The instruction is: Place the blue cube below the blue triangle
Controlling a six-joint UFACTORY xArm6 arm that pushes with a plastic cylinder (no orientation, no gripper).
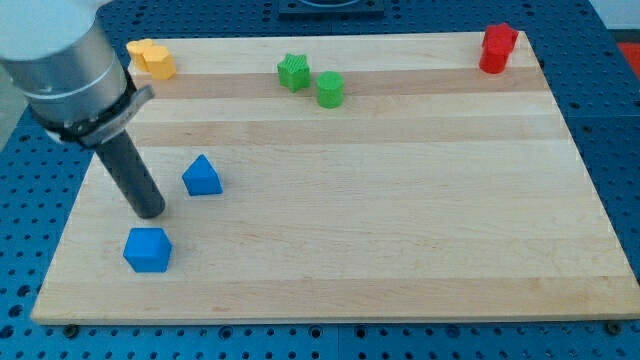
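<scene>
The blue cube point(148, 249) lies near the view's bottom left of the wooden board point(400, 200). The blue triangle point(202, 175) lies above it and a little to the right. My tip point(150, 211) is the lower end of the dark rod. It stands just above the blue cube and to the left of the blue triangle, with a small gap to each.
A yellow block point(152, 59) sits at the top left corner. A green star-shaped block point(293, 72) and a green cylinder point(330, 89) sit at the top middle. A red block point(497, 48) sits at the top right corner. The arm's grey body point(62, 60) overhangs the left edge.
</scene>
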